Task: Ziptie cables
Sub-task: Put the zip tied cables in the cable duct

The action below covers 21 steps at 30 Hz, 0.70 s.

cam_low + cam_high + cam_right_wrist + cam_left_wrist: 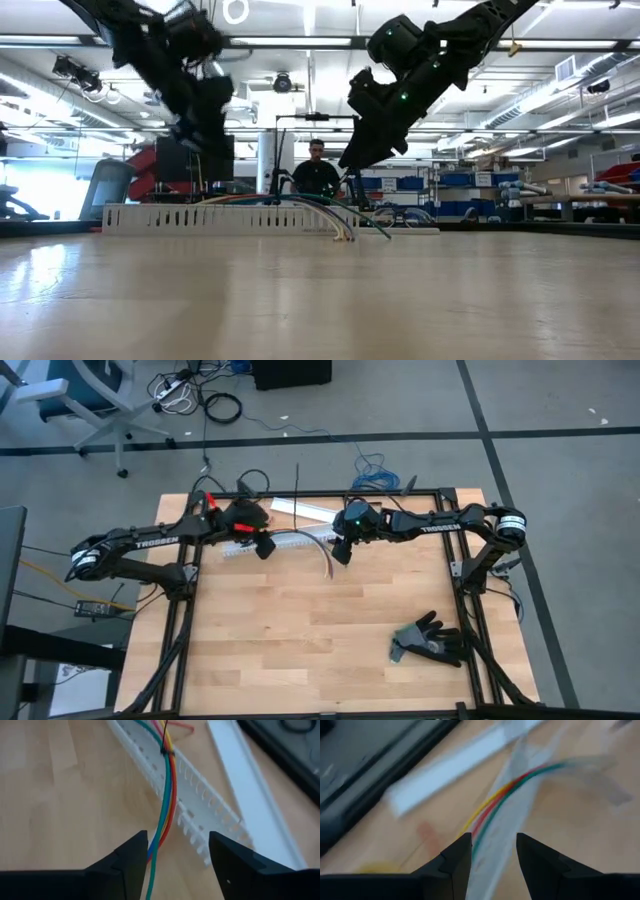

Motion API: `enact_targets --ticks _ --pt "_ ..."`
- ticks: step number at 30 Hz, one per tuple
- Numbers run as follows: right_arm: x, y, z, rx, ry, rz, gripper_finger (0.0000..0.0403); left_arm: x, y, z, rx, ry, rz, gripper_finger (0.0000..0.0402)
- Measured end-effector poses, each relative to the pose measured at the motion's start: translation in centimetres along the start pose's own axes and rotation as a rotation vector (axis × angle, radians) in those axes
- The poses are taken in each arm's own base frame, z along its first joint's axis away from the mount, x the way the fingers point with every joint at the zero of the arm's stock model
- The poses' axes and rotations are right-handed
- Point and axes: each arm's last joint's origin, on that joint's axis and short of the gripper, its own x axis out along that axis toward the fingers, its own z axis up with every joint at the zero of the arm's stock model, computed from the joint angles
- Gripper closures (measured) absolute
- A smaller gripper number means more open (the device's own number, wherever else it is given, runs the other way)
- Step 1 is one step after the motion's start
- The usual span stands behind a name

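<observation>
Over table (300, 630), both arms hover above cables (162, 805), fingers apart.

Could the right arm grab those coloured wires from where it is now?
Probably yes: the right gripper hangs open right over the cables, nothing between them, with the slotted duct beside them.

Wooden counter (300, 620) with a black frame around its edge. Along the far side lies a white slotted duct (272, 542), with a flat white strip (300, 510) just behind it. The cables (325, 555) run along the duct and trail off its end onto the wood. A black glove (430, 640) lies well apart, near the right edge.
</observation>
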Motion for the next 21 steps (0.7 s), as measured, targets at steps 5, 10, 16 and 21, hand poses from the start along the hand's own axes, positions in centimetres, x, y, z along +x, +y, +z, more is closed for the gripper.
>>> enact_targets --ticks 5,10,16,21 --pt "0.0 1.1 -0.9 0.026 0.08 0.029 0.0196 -1.8 -2.4 1.1 0.061 -0.215 -0.112 0.0236" --pt "1.5 2.2 -2.1 0.041 0.122 0.016 0.0202 -3.0 -3.9 -0.7 0.057 -0.369 -0.208 0.0236" --pt "4.7 2.4 -3.4 0.067 0.096 0.009 0.0204 -2.9 -4.3 -4.5 -0.039 -0.444 -0.283 0.0236" --pt "6.5 1.9 -4.0 0.122 0.066 0.014 0.0205 -2.9 -4.3 -5.7 -0.094 -0.466 -0.303 0.0236"
